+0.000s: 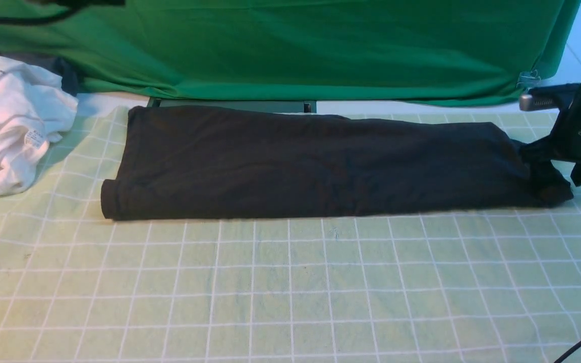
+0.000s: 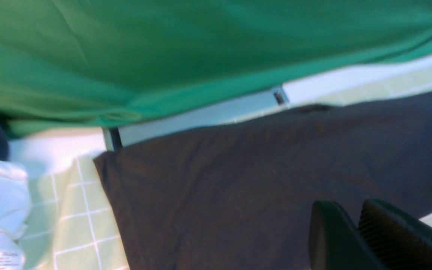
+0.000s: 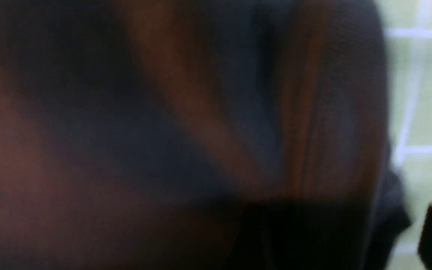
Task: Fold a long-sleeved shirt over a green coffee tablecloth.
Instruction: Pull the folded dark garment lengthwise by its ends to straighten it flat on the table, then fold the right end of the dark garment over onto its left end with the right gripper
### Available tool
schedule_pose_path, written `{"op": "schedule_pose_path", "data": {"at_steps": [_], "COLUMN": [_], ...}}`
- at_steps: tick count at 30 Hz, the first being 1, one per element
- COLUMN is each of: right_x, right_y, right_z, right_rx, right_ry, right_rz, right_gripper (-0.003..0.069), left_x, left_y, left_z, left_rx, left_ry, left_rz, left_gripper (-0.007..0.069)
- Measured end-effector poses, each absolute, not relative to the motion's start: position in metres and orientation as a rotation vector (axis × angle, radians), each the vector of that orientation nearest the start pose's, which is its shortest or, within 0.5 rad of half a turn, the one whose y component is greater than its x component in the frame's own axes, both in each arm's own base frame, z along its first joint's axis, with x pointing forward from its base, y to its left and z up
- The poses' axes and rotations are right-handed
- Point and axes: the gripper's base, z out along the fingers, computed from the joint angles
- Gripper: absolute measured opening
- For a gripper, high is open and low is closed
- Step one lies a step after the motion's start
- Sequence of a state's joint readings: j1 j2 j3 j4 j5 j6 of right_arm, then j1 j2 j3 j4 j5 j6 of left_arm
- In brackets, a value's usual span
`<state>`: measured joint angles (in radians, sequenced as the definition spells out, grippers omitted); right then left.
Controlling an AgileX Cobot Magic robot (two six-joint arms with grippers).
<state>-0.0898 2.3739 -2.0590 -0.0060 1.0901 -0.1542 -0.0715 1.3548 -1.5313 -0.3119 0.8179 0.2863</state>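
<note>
Black knit, the single long-sleeved shirt (image 1: 315, 166) lies folded in one long band across the far middle of the green coffee tablecloth (image 1: 290, 292). One white garment (image 1: 13, 116), far left, bears a small unreadable label. The right claw (image 1: 550, 165) gapes empty at the shirt's right end; the left claw (image 2: 351, 205), nearly closed, holds nothing.

The frame is largely filled by the blurred black long-sleeved shirt (image 3: 163, 131); gridded green tablecloth (image 3: 426, 93) is exposed beside it.

Shirt (image 1: 295, 161) black, seemingly plain; tablecloth (image 1: 290, 292) pale green, white grid.
</note>
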Motion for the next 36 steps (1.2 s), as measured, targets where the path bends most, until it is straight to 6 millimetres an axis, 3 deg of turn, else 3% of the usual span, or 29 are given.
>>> {"op": "schedule_pose_path", "data": {"at_steps": [3, 6, 7, 8, 10, 15, 17, 18, 20, 21, 23, 26, 28, 32, 35, 36], "right_x": [0.501, 0.501, 0.501, 0.501, 0.501, 0.5, 0.497, 0.497, 0.492, 0.491, 0.483, 0.474, 0.472, 0.471, 0.468, 0.466], "right_y": [-0.043, -0.041, -0.04, -0.039, -0.038, -0.04, -0.045, -0.045, -0.054, -0.056, -0.061, -0.052, -0.036, 0.032, 0.108, 0.149], "right_z": [0.167, 0.166, 0.166, 0.166, 0.167, 0.177, 0.202, 0.202, 0.244, 0.25, 0.295, 0.338, 0.355, 0.377, 0.369, 0.359], "right_rx": [-0.07, -0.053, -0.05, -0.047, -0.075, -0.146, -0.149, -0.149, -0.133, -0.13, -0.114, -0.119, -0.153, -0.282, -0.442, -0.519], "right_ry": [2.889, 2.885, 2.885, 2.883, 2.881, 2.854, 2.802, 2.802, 2.705, 2.692, 2.588, 2.476, 2.417, 2.309, 2.265, 2.236], "right_rz": [0.003, 0.057, 0.064, 0.077, 0.081, 0.067, 0.034, 0.034, -0.016, -0.022, -0.071, -0.07, -0.05, 0.051, 0.153, 0.206], "right_gripper": [0.0482, 0.0286, 0.0258, 0.0158, 0.0083, 0.0085, 0.0085, 0.0085, 0.0085, 0.0085, 0.0085, 0.0085, 0.0085, 0.0085, 0.0085, 0.0085], "left_x": [0.253, 0.225, 0.219, 0.207, 0.185, 0.144, 0.126, 0.123, 0.109, 0.108, 0.1, 0.099, 0.102, 0.11, 0.113, 0.113], "left_y": [-0.038, -0.033, -0.031, -0.028, -0.021, -0.004, 0.001, 0.002, 0.003, 0.003, 0.004, 0.003, 0.002, -0.001, -0.002, -0.003], "left_z": [0.455, 0.45, 0.448, 0.444, 0.434, 0.404, 0.384, 0.38, 0.355, 0.353, 0.327, 0.307, 0.3, 0.293, 0.29, 0.29], "left_rx": [0.285, 0.289, 0.284, 0.278, 0.268, 0.163, 0.117, 0.117, 0.099, 0.099, 0.103, 0.098, 0.073, 0.025, 0.007, 0.0], "left_ry": [2.037, 2.034, 2.036, 2.039, 2.048, 2.073, 2.106, 2.111, 2.162, 2.169, 2.218, 2.214, 2.178, 2.064, 2.027, 2.02], "left_rz": [-0.219, -0.171, -0.154, -0.118, -0.04, 0.109, 0.137, 0.139, 0.14, 0.14, 0.138, 0.124, 0.099, 0.038, 0.006, -0.009], "left_gripper": [0.0062, 0.0062, 0.0062, 0.0062, 0.0062, 0.0062, 0.0062, 0.0062, 0.0062, 0.0062, 0.0062, 0.0062, 0.0062, 0.0062, 0.0062, 0.0062]}}
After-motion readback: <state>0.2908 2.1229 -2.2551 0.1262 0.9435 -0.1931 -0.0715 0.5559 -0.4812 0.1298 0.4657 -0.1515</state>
